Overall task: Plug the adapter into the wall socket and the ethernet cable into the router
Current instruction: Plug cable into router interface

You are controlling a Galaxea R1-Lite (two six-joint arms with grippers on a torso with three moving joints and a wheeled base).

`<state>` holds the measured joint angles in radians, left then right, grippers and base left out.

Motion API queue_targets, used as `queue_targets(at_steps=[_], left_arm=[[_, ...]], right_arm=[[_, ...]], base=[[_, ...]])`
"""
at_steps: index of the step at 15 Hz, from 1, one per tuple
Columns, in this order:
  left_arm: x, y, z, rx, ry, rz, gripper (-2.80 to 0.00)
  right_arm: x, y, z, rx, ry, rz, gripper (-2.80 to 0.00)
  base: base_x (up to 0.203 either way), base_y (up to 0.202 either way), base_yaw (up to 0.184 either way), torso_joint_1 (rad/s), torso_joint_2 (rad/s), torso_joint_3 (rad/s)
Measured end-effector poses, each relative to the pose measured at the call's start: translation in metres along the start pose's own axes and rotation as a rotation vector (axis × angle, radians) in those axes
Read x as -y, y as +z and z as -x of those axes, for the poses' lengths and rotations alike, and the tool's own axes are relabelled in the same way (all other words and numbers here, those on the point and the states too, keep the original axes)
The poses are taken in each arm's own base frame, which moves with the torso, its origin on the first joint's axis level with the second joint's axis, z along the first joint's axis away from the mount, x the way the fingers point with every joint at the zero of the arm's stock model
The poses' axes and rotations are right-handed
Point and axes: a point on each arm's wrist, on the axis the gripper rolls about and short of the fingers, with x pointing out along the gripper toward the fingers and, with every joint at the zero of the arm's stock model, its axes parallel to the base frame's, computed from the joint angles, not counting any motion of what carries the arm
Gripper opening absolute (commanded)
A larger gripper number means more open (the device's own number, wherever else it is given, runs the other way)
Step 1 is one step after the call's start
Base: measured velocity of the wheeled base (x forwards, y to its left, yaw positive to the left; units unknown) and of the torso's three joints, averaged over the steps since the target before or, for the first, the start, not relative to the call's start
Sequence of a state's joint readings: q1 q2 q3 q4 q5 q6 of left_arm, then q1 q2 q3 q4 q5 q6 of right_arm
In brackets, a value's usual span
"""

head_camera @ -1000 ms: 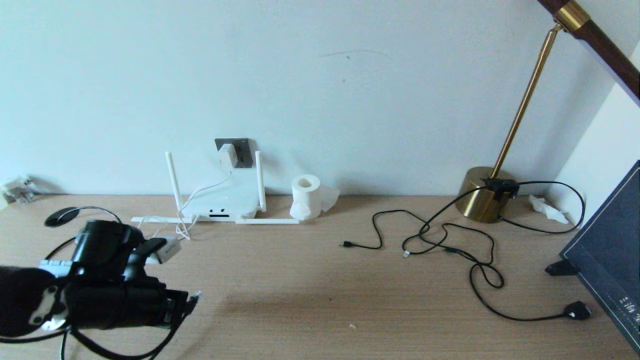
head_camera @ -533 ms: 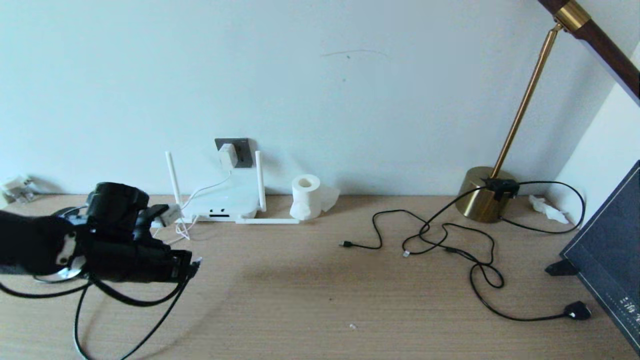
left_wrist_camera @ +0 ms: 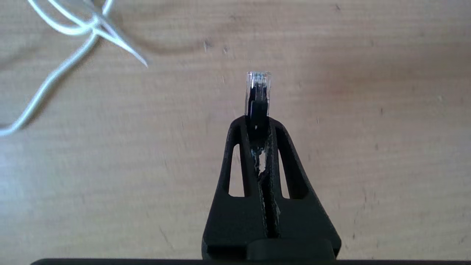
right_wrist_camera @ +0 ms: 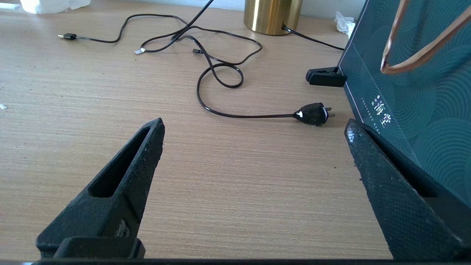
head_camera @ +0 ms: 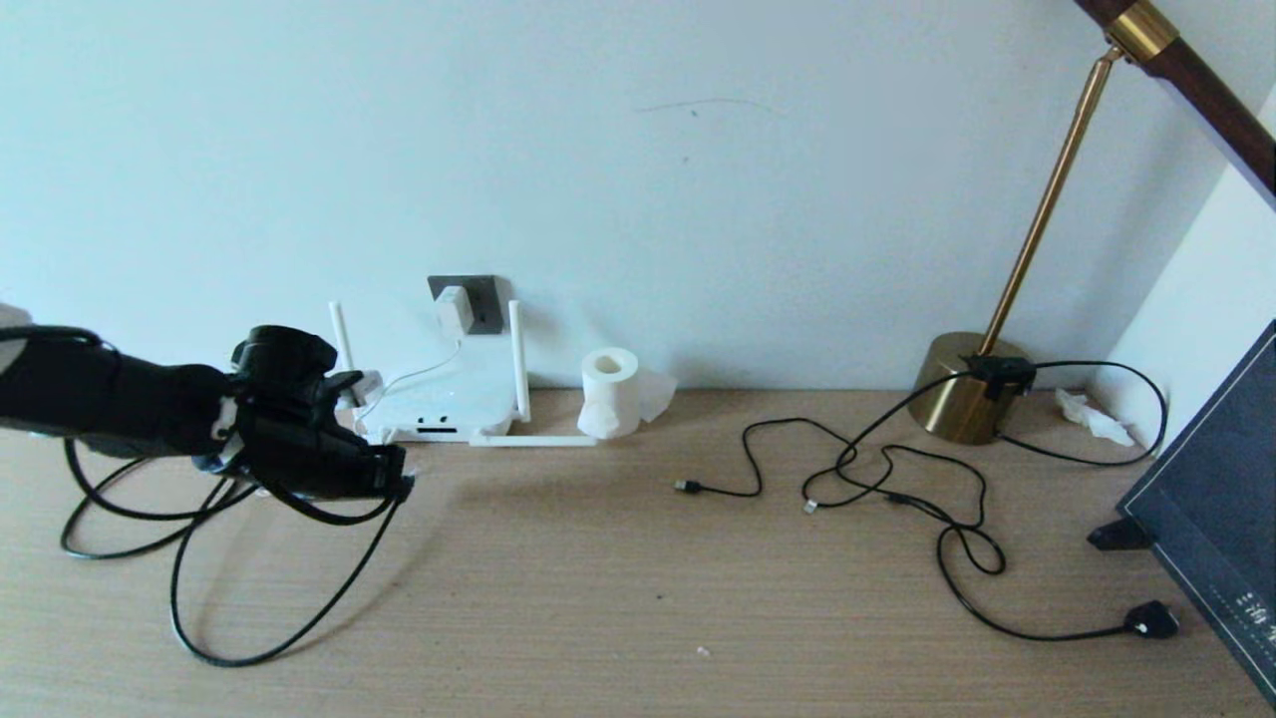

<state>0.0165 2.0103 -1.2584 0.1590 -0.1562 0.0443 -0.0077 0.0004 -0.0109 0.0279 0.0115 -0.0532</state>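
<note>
My left gripper (head_camera: pixel 397 486) hovers over the desk just left of and in front of the white router (head_camera: pixel 439 407), shut on the ethernet cable (head_camera: pixel 249 638). The cable's clear-tipped plug (left_wrist_camera: pixel 257 92) sticks out past the closed fingertips. The black cable trails in loops over the desk at the left. The white adapter (head_camera: pixel 454 311) sits in the dark grey wall socket (head_camera: pixel 481 299) behind the router, its white cord (left_wrist_camera: pixel 55 77) running down to the desk. My right gripper (right_wrist_camera: pixel 254 129) is open over bare desk, out of the head view.
A toilet-paper roll (head_camera: pixel 610 392) stands right of the router. Thin black USB cords (head_camera: pixel 847 474) and a lamp cord with a bulky plug (head_camera: pixel 1149 619) lie at the right, near the brass lamp base (head_camera: pixel 962 394) and a dark teal box (head_camera: pixel 1216 509).
My left arm has moved away from the desk's front edge toward the router, carrying the ethernet plug; the black cable now trails in larger loops behind it.
</note>
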Motion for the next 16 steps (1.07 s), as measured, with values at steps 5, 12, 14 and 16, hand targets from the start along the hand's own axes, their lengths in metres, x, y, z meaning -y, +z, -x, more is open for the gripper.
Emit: queue_targets(at_steps=[5, 12, 14, 16], left_arm=[[-0.006, 0.013, -0.014, -0.025, 0.000, 0.010, -2.80], [-0.012, 0.023, -0.021, -0.010, 0.007, 0.019, -2.80], [-0.012, 0.028, -0.020, -0.003, 0.007, 0.021, -2.80], [-0.012, 0.031, -0.020, -0.002, 0.007, 0.023, -2.80]], right_arm=[[0.000, 0.000, 0.000, 0.000, 0.000, 0.000, 0.00], [0.000, 0.000, 0.000, 0.000, 0.000, 0.000, 0.00], [0.000, 0.000, 0.000, 0.000, 0.000, 0.000, 0.00], [0.000, 0.000, 0.000, 0.000, 0.000, 0.000, 0.00]], base=[[0.000, 0.000, 0.000, 0.000, 0.00, 0.000], [0.000, 0.000, 0.000, 0.000, 0.00, 0.000], [0.000, 0.000, 0.000, 0.000, 0.00, 0.000], [0.000, 0.000, 0.000, 0.000, 0.00, 0.000]])
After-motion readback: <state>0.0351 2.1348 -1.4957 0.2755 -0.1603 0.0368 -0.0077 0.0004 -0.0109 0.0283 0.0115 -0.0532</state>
